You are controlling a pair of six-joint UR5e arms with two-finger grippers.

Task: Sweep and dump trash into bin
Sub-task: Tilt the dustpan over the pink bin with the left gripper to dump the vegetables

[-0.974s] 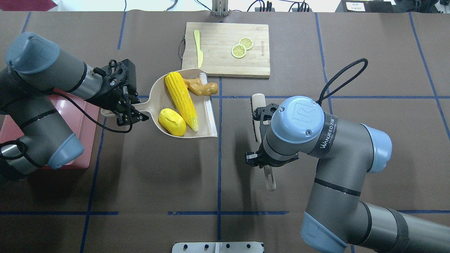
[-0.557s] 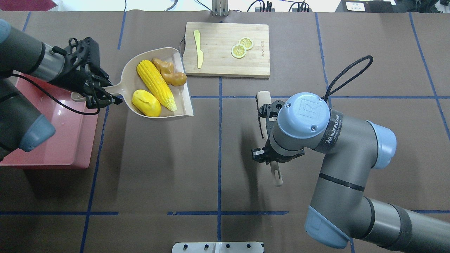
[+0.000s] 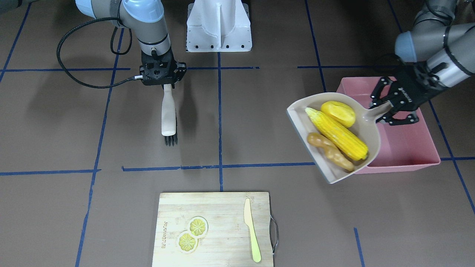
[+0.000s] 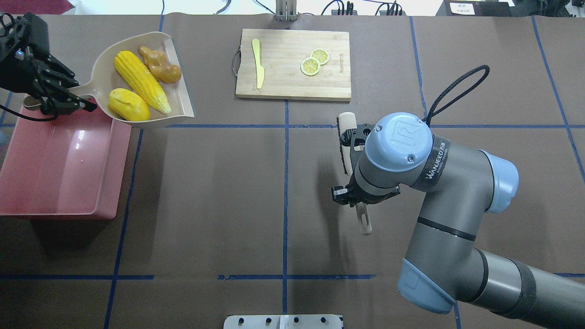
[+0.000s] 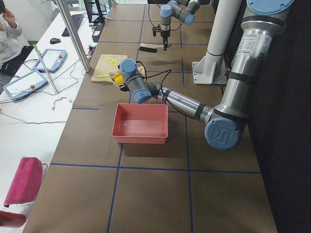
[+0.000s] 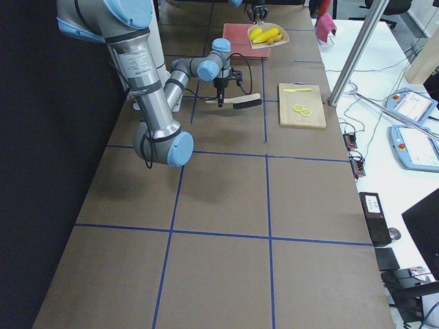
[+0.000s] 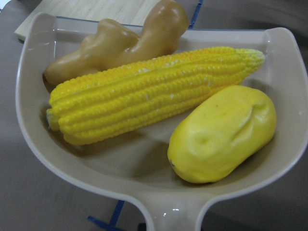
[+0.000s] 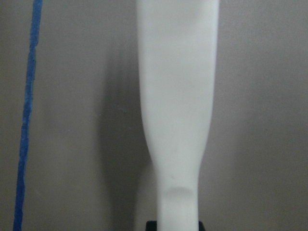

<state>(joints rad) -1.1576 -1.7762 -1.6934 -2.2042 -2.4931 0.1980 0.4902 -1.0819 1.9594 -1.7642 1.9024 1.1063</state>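
Left pincer (image 4: 64,101) is clamped on the handle of the beige dustpan (image 4: 179,101). It is now at the far left edge of the overhead view; a second ago it was nearer the tabletop (image 4: 205,205) centre.

Dustpan has travelled with it, up off the tabletop. Handle end overlaps the far corner of the bin (image 4: 59,173); pan mouth points away from the bin.

All trash is in the pan:
- corn cob (image 4: 141,89) down the middle
- potato-like lump (image 4: 129,104) by the handle
- ginger root (image 4: 160,67) near the lip, no longer overhanging it

Right pincer (image 3: 167,84) grips the white brush (image 3: 169,115) by its handle, bristles down above the tabletop. It has shifted only slightly.

Writing: "WANJEED" on the right arm's band (image 4: 434,160). The mark on the cutting board (image 4: 292,87) is too small to read.

Board carries two lemon slices (image 4: 314,61) and a pale knife (image 4: 258,64), well apart from both arms.
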